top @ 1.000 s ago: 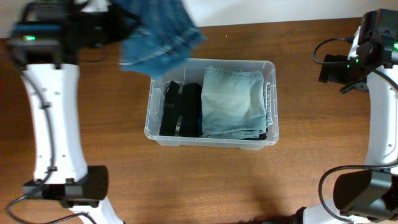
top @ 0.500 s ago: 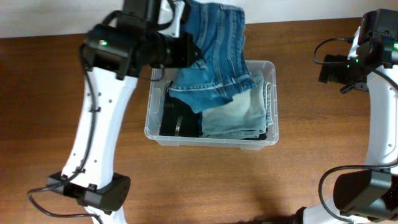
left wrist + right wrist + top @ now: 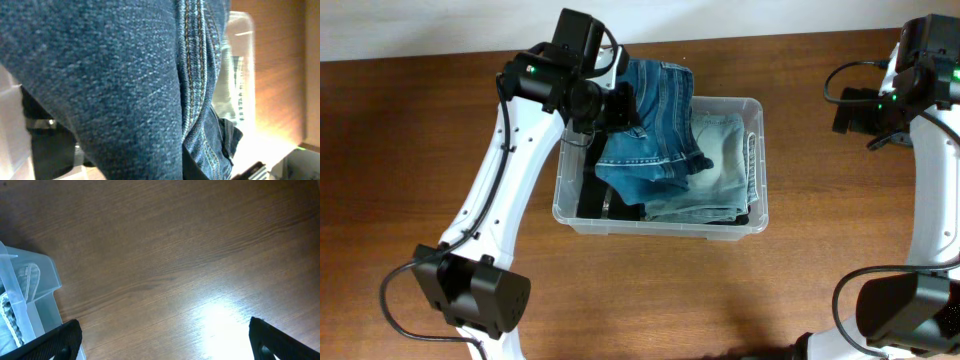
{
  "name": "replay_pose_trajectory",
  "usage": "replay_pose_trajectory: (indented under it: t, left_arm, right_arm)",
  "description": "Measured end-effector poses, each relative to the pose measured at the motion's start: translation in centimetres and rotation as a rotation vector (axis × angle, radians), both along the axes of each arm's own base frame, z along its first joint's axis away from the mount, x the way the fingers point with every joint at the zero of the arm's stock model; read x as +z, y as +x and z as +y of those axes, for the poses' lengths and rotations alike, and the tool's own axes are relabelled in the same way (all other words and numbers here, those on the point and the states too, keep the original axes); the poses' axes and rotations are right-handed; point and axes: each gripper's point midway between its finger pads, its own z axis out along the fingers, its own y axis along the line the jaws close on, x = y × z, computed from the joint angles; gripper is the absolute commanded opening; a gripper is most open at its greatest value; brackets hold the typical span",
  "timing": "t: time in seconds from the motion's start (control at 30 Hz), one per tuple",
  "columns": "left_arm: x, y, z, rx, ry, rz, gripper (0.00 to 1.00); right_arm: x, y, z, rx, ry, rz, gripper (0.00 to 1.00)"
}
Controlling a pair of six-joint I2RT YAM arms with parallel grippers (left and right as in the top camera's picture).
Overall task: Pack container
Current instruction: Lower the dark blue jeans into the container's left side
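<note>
One clear container (image 3: 660, 226) stands in the middle of the brown desk (image 3: 650, 300), its front wall towards the two arm bases. Inside it, on the right, lies one folded piece of light blue denim (image 3: 725, 170). On the left, along the wall, are black things (image 3: 588, 195), partly covered, so their number cannot be told. Over these hangs one pair of dark blue jeans (image 3: 655, 130), most of it still held above the container and its upper end rising past the back rim. The left pincer (image 3: 618, 106) is clamped on these jeans at their left edge, above the container's back left corner. In the left wrist view the cloth fills somewhat over half the picture, with one orange-stitched seam running down it. The right pincer (image 3: 164, 325) hovers well apart, over bare desk to the right of the container, its two fingers spread wide and holding nothing.
</note>
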Motion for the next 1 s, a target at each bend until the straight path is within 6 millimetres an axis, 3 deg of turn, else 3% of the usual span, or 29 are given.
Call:
replay_pose_trajectory:
  t: [0.3,0.6,0.63,0.7,0.77,0.87,1.0]
  left_arm:
    - [-5.2,-0.2,3.0,0.068,0.175,0.06,0.01]
    - [-8.3,-0.8,5.7,0.108,0.329,0.087,0.02]
    - [-8.4,-0.8,5.8,0.107,0.335,0.087,0.12]
    - [-8.5,-0.8,5.9,0.094,0.352,0.079,0.57]
    - [-8.5,-0.8,6.4,0.089,0.385,0.067,0.8]
    - [-8.5,-0.3,7.4,0.078,0.449,0.035,0.94]
    - [-8.0,0.2,8.9,0.076,0.539,-0.008,0.95]
  right_arm:
    - [0.0,0.0,0.0,0.0,0.0,0.0,0.99]
    - [0.0,0.0,0.0,0.0,0.0,0.0,0.99]
    - [0.0,0.0,0.0,0.0,0.0,0.0,0.99]
    - [0.0,0.0,0.0,0.0,0.0,0.0,0.99]
    - [0.0,0.0,0.0,0.0,0.0,0.0,0.99]
    - [0.0,0.0,0.0,-0.001,0.0,0.0,0.99]
    - [0.0,0.0,0.0,0.0,0.0,0.0,0.99]
